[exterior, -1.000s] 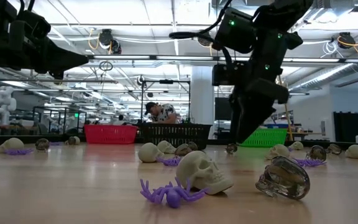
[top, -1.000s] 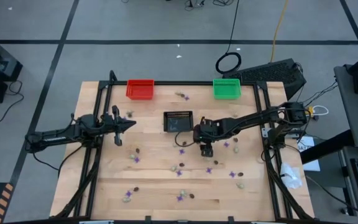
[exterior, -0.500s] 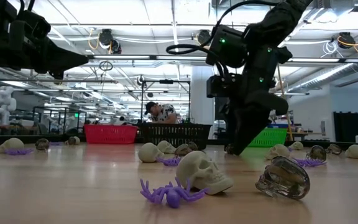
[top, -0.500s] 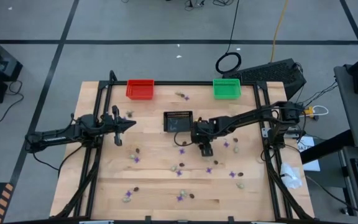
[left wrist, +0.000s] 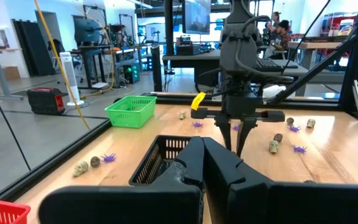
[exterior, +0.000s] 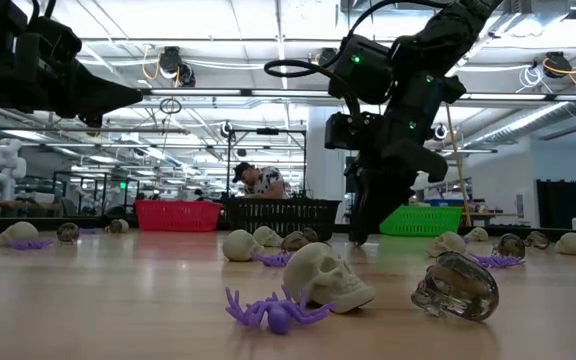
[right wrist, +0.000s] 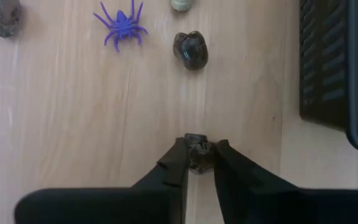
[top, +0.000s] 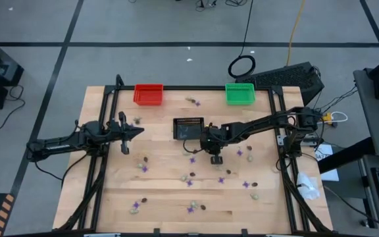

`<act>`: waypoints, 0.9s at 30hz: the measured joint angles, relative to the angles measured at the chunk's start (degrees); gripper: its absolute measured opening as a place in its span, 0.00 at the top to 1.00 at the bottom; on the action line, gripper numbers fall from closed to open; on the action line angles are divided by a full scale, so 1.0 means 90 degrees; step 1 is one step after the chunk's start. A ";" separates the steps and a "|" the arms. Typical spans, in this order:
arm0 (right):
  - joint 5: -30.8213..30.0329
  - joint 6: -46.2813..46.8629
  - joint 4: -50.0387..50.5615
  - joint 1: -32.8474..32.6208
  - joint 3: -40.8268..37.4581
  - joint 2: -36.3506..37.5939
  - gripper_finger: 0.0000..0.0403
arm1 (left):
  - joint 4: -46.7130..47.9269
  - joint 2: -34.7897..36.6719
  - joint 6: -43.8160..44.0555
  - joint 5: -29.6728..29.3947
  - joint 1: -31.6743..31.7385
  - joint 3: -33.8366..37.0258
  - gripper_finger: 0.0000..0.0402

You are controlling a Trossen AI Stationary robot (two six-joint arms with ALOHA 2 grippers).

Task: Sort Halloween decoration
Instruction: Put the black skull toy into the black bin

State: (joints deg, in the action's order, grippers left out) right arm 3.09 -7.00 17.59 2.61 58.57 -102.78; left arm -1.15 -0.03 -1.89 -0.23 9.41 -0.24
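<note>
The Halloween decorations are tiny purple spiders, pale skulls and dark bits scattered over the wooden table (top: 163, 197). My right gripper (right wrist: 197, 157) points steeply down near the table's middle (top: 214, 160), just in front of the black basket (top: 189, 128), shut on a small dark bit (right wrist: 196, 148). Beyond it lie a dark skull (right wrist: 190, 48) and a purple spider (right wrist: 122, 25). My left gripper (top: 139, 131) waits shut above the table's left side, level. My right gripper pinches the dark bit's two sides (right wrist: 196, 151) between its two fingertips (right wrist: 176, 155). The fingers come from above, slanting down from the table's right. The bit sits at table height (exterior: 356, 238); whether it is lifted clear I cannot tell.
A red basket (top: 149, 94) and a green basket (top: 239, 93) stand at the far edge. Close to the low camera lie a pale skull (exterior: 328, 277), a purple spider (exterior: 268, 310) and a glassy dark skull (exterior: 455, 285). People work in the room behind.
My right gripper has moved a little toward the table's left and down to the tabletop, and its fingers have shut on the dark bit. My left arm has kept still.
</note>
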 joint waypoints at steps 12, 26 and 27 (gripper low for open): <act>0.0201 0.0003 0.0366 -0.0041 0.0484 0.0015 0.97 | 0.0000 0.0000 0.0000 0.0000 0.0000 0.0001 0.99; 0.0156 0.0590 0.0503 -0.0039 0.0549 0.0017 0.94 | 0.0000 0.0000 0.0000 0.0000 0.0000 0.0001 0.99; 0.0155 0.0702 0.0500 -0.0039 0.0549 0.0017 0.92 | 0.0000 0.0000 0.0000 0.0000 0.0000 0.0001 0.99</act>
State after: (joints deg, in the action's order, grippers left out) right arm 4.49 -0.68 22.09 2.26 63.51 -102.63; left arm -1.15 -0.03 -1.89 -0.23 9.41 -0.24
